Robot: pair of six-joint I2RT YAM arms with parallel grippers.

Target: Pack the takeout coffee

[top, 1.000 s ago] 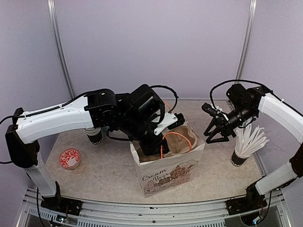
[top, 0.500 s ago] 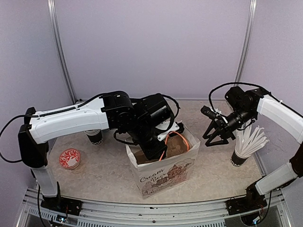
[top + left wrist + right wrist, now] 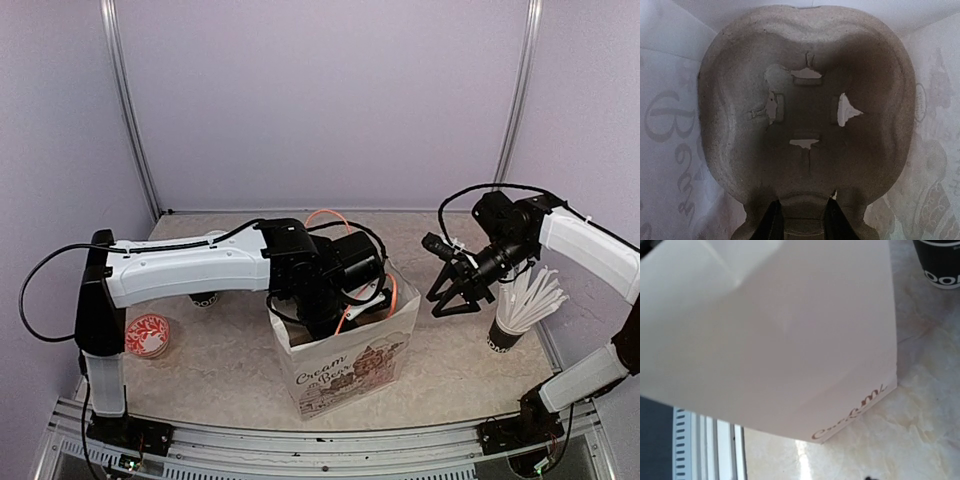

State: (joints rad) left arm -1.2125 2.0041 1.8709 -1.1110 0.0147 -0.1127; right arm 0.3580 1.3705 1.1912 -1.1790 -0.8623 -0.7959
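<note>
In the left wrist view my left gripper [image 3: 805,212] is shut on the near edge of a grey pulp cup carrier [image 3: 805,100], which lies inside the white paper bag [image 3: 350,365]. From above, that wrist reaches down into the bag's mouth. One takeout coffee, a black cup [image 3: 205,298] with white lettering, stands behind the left arm, mostly hidden. Its base shows in the right wrist view [image 3: 940,262], past the bag's side [image 3: 790,330]. My right gripper [image 3: 455,295] hangs open and empty just right of the bag.
A black cup holding white sticks [image 3: 515,315] stands at the right, under my right arm. A small red patterned dish [image 3: 147,335] lies at the left. An orange bag handle [image 3: 330,218] arches over the left wrist. The table's front rail [image 3: 300,440] runs below the bag.
The left arm has moved down, carrying the carrier deeper into the bag; the bag's mouth has shifted. The right gripper has stayed open, barely moving.
</note>
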